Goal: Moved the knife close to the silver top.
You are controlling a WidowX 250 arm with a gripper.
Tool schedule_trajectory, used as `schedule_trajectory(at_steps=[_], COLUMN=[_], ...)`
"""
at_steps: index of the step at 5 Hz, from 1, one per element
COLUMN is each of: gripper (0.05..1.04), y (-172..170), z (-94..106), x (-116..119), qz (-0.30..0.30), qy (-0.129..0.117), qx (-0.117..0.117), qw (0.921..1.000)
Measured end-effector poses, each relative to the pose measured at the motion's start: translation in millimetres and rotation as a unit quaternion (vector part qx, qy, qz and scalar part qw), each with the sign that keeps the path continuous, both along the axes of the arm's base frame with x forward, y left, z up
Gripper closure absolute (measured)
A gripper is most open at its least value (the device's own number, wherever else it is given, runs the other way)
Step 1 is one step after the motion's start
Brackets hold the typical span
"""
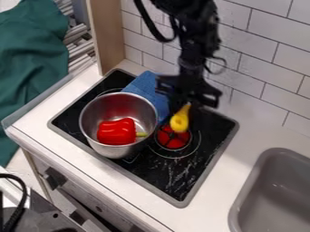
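Yellow object [180, 121] seems just under the jaws of the gripper [187, 100]; how wide they stand, I cannot tell.

The black arm [196, 34] enters from the far edge, right of the middle, and drops nearly upright. Below it the gripper [189, 104] hangs downward, its wide crosspiece [196, 87] slanting nearer toward the right.
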State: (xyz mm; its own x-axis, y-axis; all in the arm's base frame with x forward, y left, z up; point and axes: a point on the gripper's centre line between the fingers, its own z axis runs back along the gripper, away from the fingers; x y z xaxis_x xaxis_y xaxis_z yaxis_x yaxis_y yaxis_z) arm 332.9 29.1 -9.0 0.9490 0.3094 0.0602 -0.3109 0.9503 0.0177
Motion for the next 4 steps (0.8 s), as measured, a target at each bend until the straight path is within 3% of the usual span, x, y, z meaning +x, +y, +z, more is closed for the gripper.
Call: schedule_trajectory(at_steps=[1, 2, 4], gripper=[0.722, 0.722, 0.722], y=[20.7, 25.9, 30.4], z=[5.8, -3.7, -9.3], x=[5.2, 12.1, 14.8], qz=[0.047, 0.073, 0.092], qy=[-0.007, 0.009, 0.029], qx=[-0.011, -0.022, -0.018], qw=[0.9988, 0.9971, 0.9952])
